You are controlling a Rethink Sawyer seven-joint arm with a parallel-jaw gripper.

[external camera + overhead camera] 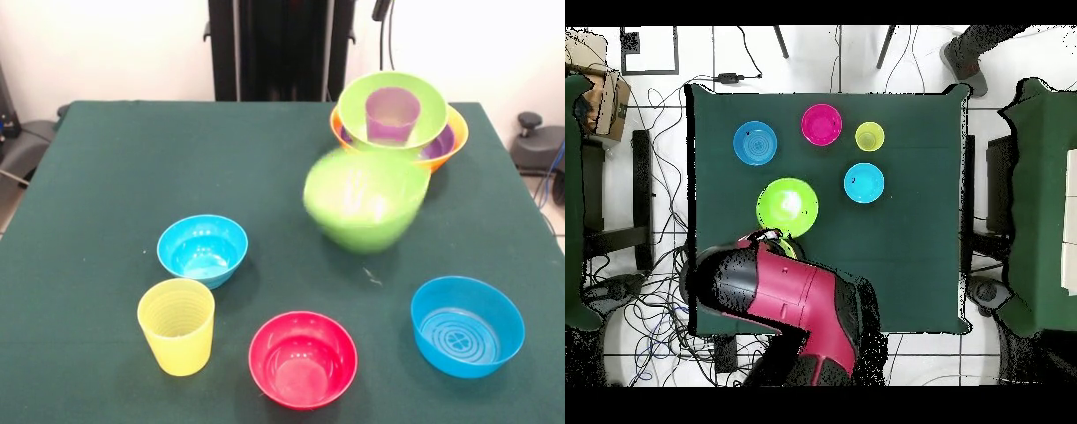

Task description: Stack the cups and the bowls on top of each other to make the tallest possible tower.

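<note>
Tilting green bowl [366,200] beside tower [399,124]

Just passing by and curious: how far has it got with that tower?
Started: an orange bowl holds a green bowl with a purple cup inside. Another green bowl, blurred, is beside that pile, not on it. Left: two blue bowls, a red bowl and a yellow cup, all loose.
</note>
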